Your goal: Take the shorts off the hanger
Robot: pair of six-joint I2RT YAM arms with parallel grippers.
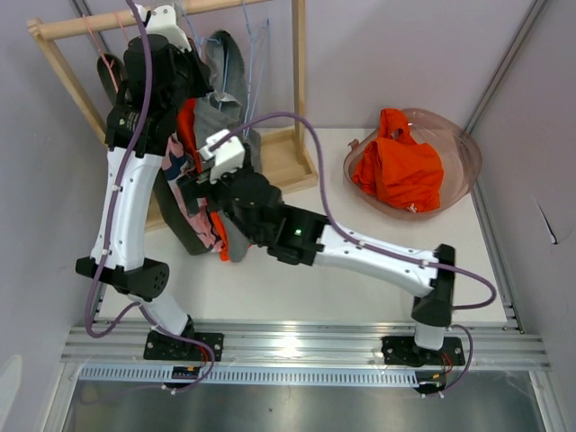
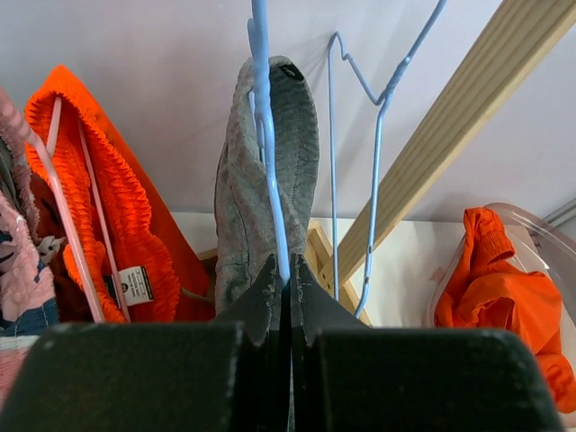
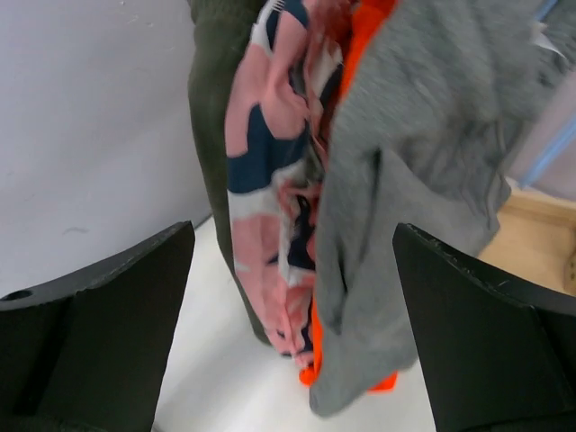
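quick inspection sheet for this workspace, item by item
surface: white table, wooden rack at its back left
job's things: grey shorts on blue hanger; hung orange shorts, pink patterned shorts, olive shorts beside it; loose orange shorts in translucent tub
clutter: spare blue hanger, bare
grippers: left gripper shut on the blue hanger's wire; right gripper open, hanging shorts ahead of it
cables: purple cables loop along both arms
surroundings: grey walls, aluminium rail at near edge

Five pairs of shorts, two orange pairs point(image 2: 153, 229) point(image 1: 405, 171), one grey pair point(image 3: 423, 153), one pink patterned pair point(image 3: 270, 189), one dark olive pair point(image 3: 216, 90), two blue wire hangers point(image 2: 261, 90) point(image 2: 374, 135), at least one pink hanger point(image 2: 70, 216), one wooden rack point(image 1: 298, 63), one clear plastic bowl point(image 1: 463, 148), two robot arms point(image 1: 126, 198) point(image 1: 369, 250), two tools, left tool point(image 2: 288, 274), right tool point(image 3: 292, 238)
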